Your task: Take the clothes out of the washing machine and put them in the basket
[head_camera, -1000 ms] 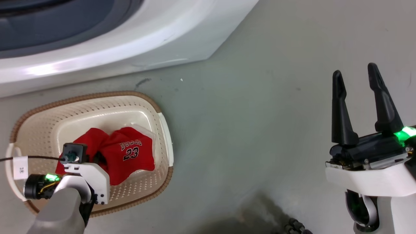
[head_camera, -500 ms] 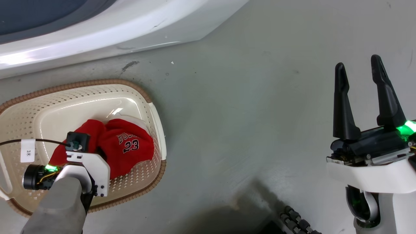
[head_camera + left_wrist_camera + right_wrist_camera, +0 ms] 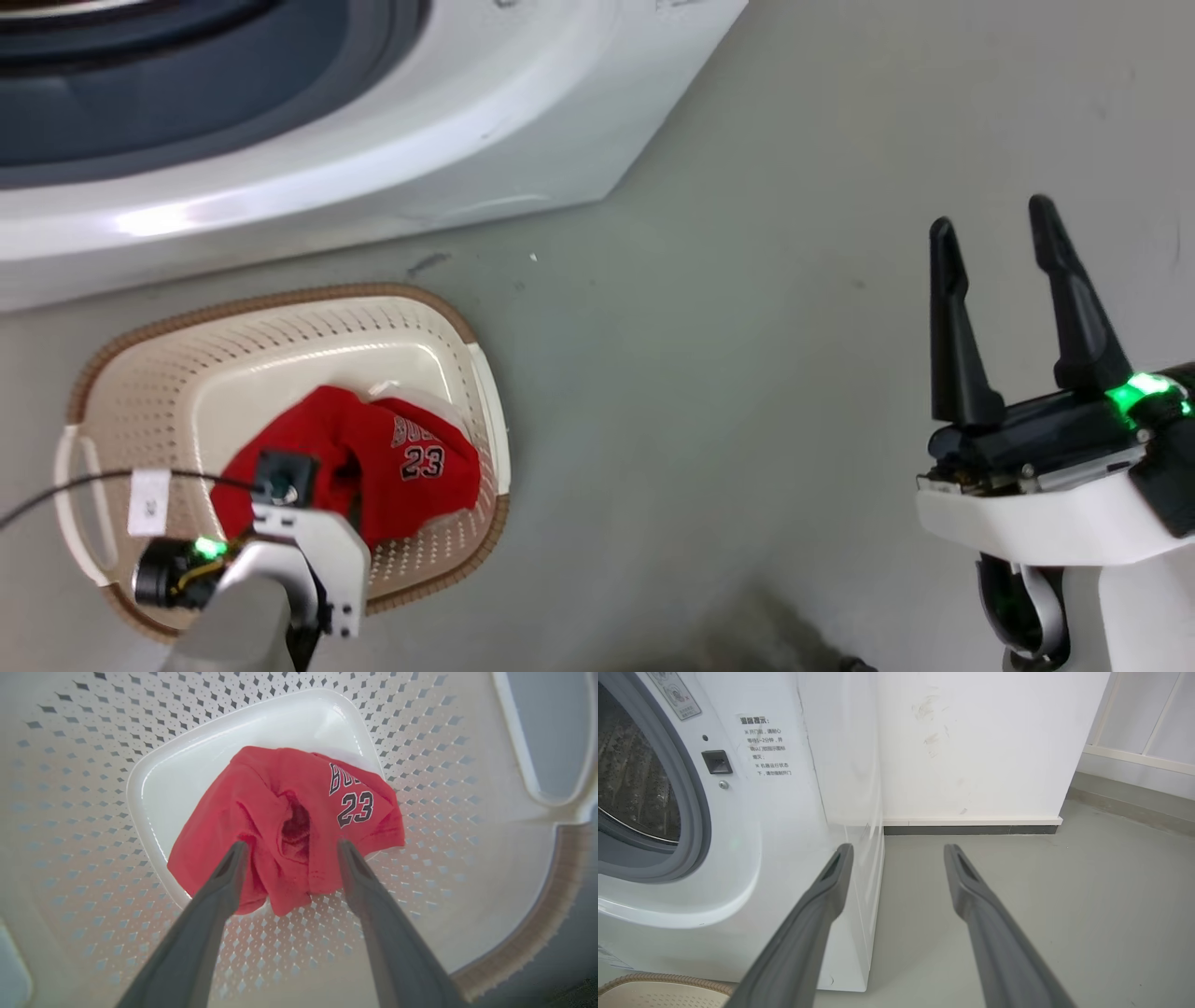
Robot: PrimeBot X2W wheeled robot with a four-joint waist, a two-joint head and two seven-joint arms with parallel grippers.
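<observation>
Inside the cream oval plastic basket [image 3: 93, 788] with perforated sides and a brown woven-look rim, the left gripper [image 3: 292, 843] is pointing down with its jaws spread wide, holding nothing. Its two dark fingers [image 3: 219, 896] are framing the near edge of the bright red fabric clothes [image 3: 261, 798]; whether the tips are touching the cloth cannot be told. The clothes are lying bunched on the basket's smooth bottom, the jersey's black-and-white 23 facing up. The basket is sitting on the grey floor [image 3: 747, 327] just before the large white front-loading washing machine [image 3: 420, 177]. Well apart on the robot's right, the right gripper [image 3: 991, 213] is hovering above the floor with its jaws likewise wide and empty, aiming toward the machine's corner and a white wall [image 3: 971, 742], with the machine's round grey rubber seal [image 3: 698, 812] showing at that wrist view's left.
</observation>
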